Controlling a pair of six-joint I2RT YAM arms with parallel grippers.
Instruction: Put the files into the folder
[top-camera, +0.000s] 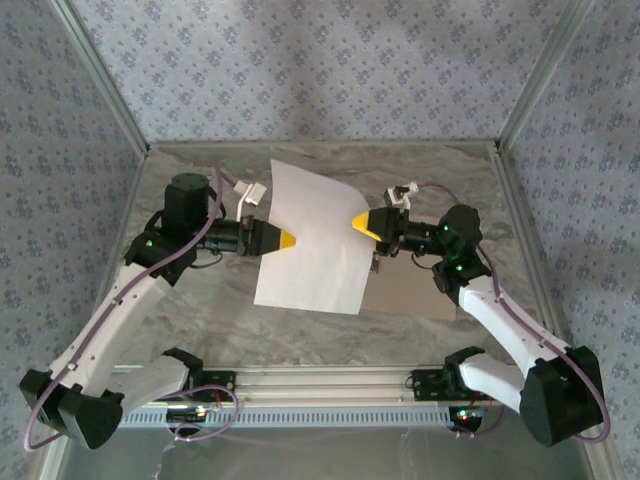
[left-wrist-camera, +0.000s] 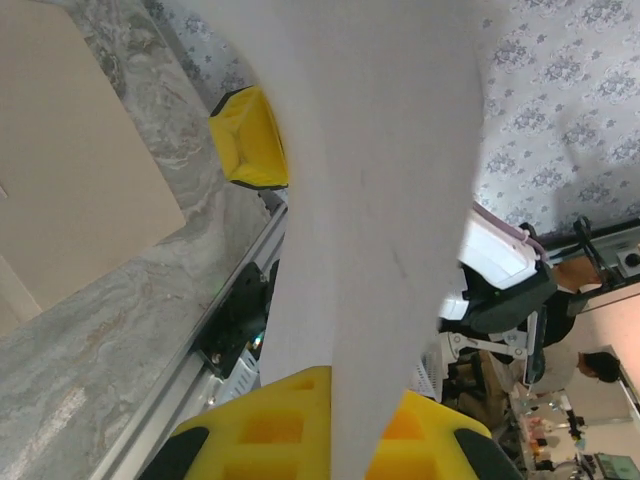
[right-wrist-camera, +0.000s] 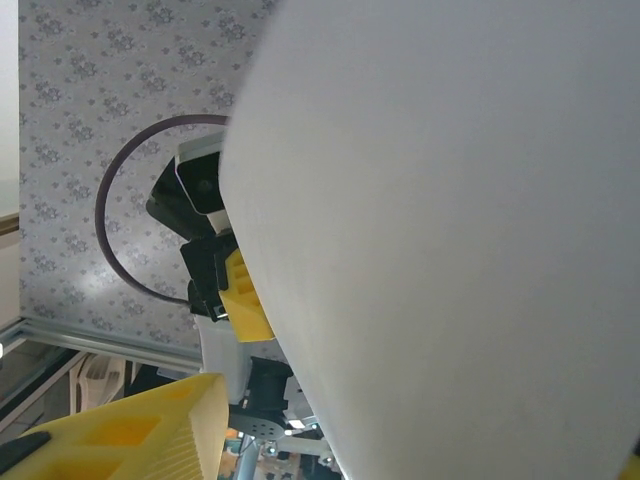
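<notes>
left gripper clenched on thin white rectangular paper sheet, holding it up off grey marbled table, prob to carry it over flat tan cardboard folder lying below its right edge. right gripper at opp edge, grip can't tell. sheet blank, slightly bowed.

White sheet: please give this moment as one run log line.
left gripper: shut on white sheet | right gripper: open around its edge | folder: on table
</notes>
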